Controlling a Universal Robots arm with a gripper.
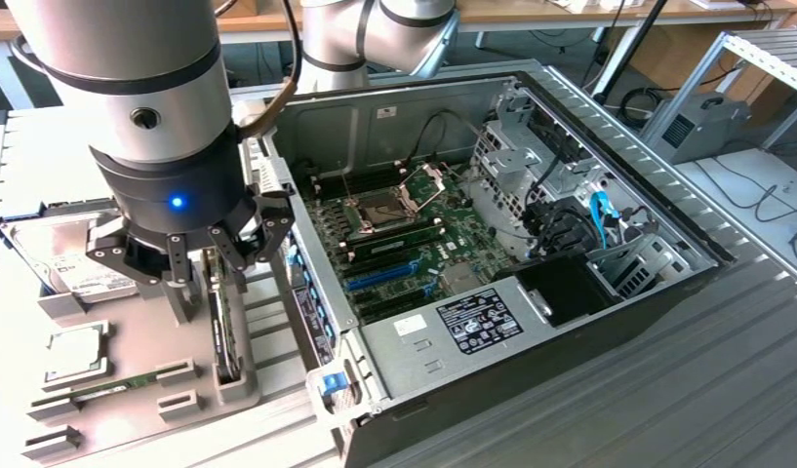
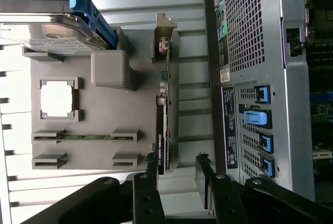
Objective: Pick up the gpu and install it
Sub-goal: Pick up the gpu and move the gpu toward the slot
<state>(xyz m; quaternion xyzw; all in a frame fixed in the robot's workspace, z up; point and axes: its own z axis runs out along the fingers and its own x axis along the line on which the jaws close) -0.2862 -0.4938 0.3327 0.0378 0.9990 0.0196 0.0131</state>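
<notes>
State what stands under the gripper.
The gpu stands on edge in a slot of the grey holder, below the gripper, whose jaws are open. The slot covers the card's lower edge, so that edge cannot be seen.

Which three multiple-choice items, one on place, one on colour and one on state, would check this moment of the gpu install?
1. Where is the thin flat black graphics card with the silver metal bracket?
A. Standing on edge in the grey moulded parts tray
B. Seated on the motherboard
C. Lifted between the jaws

2. What colour are the plastic slot latches on the back of the silver metal computer case?
A. Red
B. Blue
C. Yellow

3. How do the jaws stand?
A. Shut on the card
B. Shut on nothing
C. Open, over the tray

Answers: 1 A, the card stands in the tray's slot beside the case. 2 B, the wrist view shows them blue. 3 C, a gap shows between them and nothing is gripped.
</notes>
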